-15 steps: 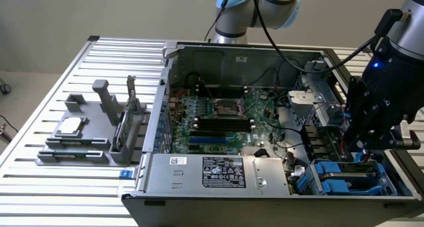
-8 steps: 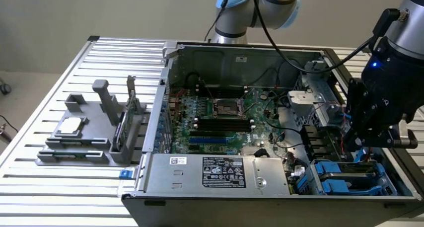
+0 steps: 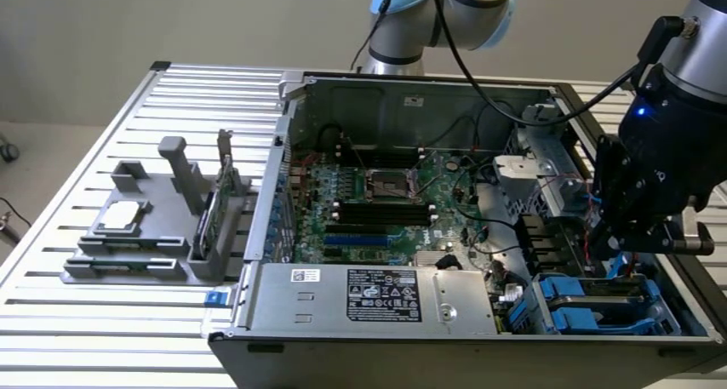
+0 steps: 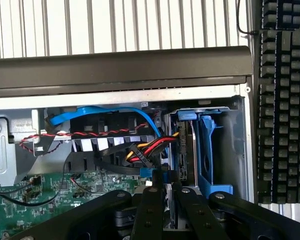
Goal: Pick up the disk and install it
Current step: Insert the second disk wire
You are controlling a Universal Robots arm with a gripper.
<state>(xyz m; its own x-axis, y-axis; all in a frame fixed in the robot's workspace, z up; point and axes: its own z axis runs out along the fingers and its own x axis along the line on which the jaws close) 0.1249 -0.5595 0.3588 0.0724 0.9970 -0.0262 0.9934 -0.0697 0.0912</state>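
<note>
The disk [image 4: 186, 150] stands on edge in the drive bay at the corner of the open computer case [image 3: 455, 338], with its blue carrier rails [image 4: 210, 155] beside it. In the exterior view the disk [image 3: 580, 319] sits low at the right, inside the bay. My gripper [image 3: 610, 257] hangs straight above that bay. In the wrist view the gripper [image 4: 168, 189] has its black fingers [image 4: 152, 205] drawn almost together, shut, just over the bay's edge beside the disk. I cannot tell whether they touch the disk.
Red, yellow and black cables [image 4: 140, 150] and a blue cable [image 4: 105, 112] crowd the space next to the bay. A power supply [image 3: 386, 295] and the motherboard [image 3: 375, 202] lie inside the case. A grey fixture [image 3: 148, 227] holds a silver chip [image 3: 123, 217]. A keyboard [image 4: 285, 100] lies outside the case.
</note>
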